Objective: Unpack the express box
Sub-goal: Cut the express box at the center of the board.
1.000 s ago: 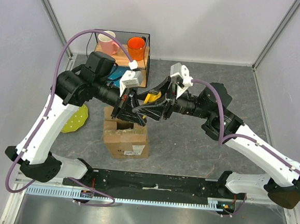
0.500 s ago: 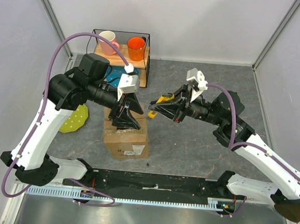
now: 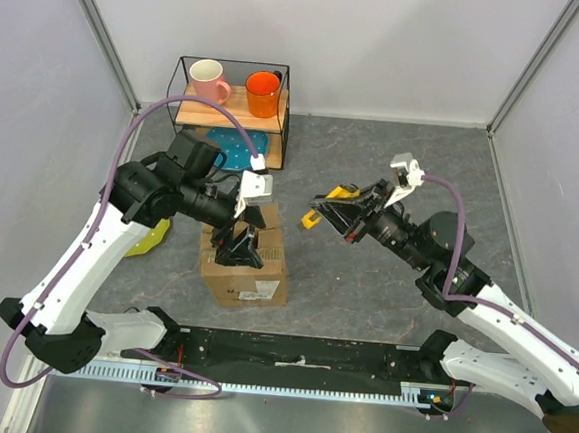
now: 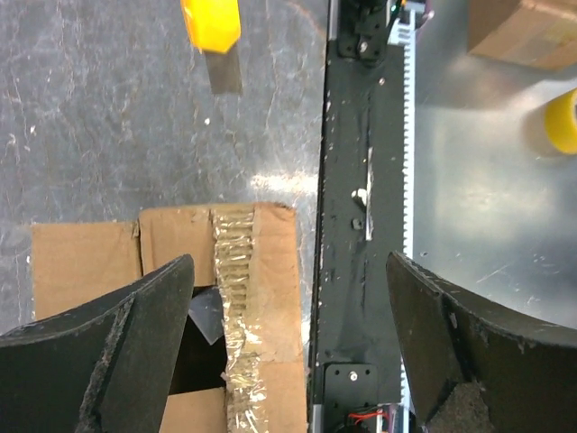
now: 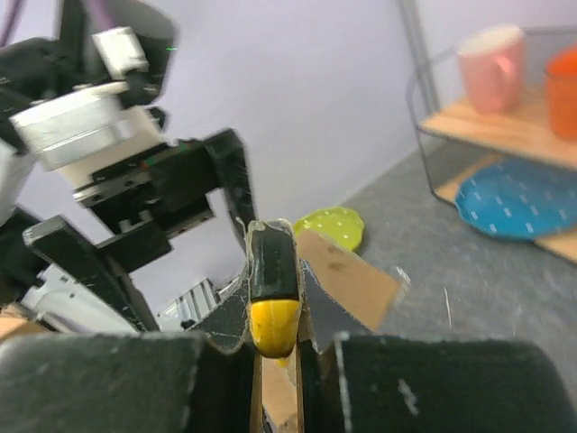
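On table, left of centre: express box (image 3: 271,257) sits upright, brown cardboard, white label on its near side.
Box top: crinkled clear tape (image 4: 236,298) runs along the seam; a dark gap shows beside it, in the wrist view.
Left gripper (image 3: 237,247): directly above the box top, jaws spread wide, nothing between them.
Right gripper (image 3: 338,212): raised to the right of the box, apart from it, clamped on a yellow utility knife (image 3: 312,218).
Knife: tip end points toward the box and left arm.
Back left: wire rack (image 3: 284,106) holds a pink mug (image 3: 208,78) and an orange mug (image 3: 263,92); blue plate (image 3: 237,149) beneath.
Left of box: yellow-green plate (image 3: 145,241), partly under the left arm.
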Tool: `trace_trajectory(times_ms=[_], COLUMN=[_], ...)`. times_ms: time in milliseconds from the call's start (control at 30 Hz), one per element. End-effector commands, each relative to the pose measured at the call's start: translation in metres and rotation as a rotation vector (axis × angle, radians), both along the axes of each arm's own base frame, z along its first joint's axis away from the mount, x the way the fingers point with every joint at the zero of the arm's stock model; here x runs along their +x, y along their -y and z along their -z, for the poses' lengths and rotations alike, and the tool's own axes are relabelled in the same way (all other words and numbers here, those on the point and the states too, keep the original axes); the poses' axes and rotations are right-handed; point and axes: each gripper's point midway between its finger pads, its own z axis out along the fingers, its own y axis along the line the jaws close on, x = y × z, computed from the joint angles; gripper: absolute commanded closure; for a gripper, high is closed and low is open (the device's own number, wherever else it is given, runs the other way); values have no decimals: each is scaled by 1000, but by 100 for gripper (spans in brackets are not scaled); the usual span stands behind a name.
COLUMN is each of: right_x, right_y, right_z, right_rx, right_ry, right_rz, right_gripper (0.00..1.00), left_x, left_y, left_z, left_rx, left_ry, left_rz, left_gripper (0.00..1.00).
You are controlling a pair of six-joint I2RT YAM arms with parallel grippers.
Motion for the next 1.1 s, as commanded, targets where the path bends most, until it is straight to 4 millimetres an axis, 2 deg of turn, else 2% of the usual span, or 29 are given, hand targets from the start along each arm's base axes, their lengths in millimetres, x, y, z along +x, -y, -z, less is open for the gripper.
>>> trace_trajectory(times_ms=[0,33,67,100,167,233,267,333,367,433,467,500,533,567,667,833,1000,1067], right_x=[26,31,30,29,33,33,36,36,40,40,43,41,41,46,46,45,45,47], right_y=[33,41,44,48,52,54,51,49,46,45,43,44,43,39,27,18,13,10], right_z=[28,33,49,45,58,53,59,55,62,58,68,61,63,71,74,75,76,81], right_rx=[234,276,311,362,400,459,457,492,487,542,543,586,605,597,588,570,555,544], right_ry=[-238,-260,-308,-304,-333,-337,-350,-353,-367,-384,-405,-393,-414,-433,-448,-447,-450,-462], right_rz=[211,248,251,252,274,262,264,249,251,229,234,214,201,205,162,129,119,115], right_gripper=[100,100,100,100,100,100,100,100,100,100,100,100,100,100,100,100,100,100], left_x=[12,13,13,18,21,23,24,25,26,23,22,20,20,17,15,13,10,6], left_y=[-7,-7,-8,-10,-13,-16,-17,-19,-20,-23,-23,-23,-23,-24,-26,-28,-27,-27], left_z=[19,25,30,39,47,58,61,70,72,78,80,83,85,87,95,105,107,108], left_rx=[52,62,74,100,123,152,162,184,193,207,211,214,220,229,255,285,288,298], left_ry=[112,120,118,120,131,130,129,126,124,109,100,89,81,68,37,9,-19,-40], left_rz=[16,28,27,15,10,5,4,3,1,3,10,15,16,22,40,67,97,121], left_gripper=[7,5,4,4,3,3,3,3,3,3,4,4,4,4,7,10,23,33])
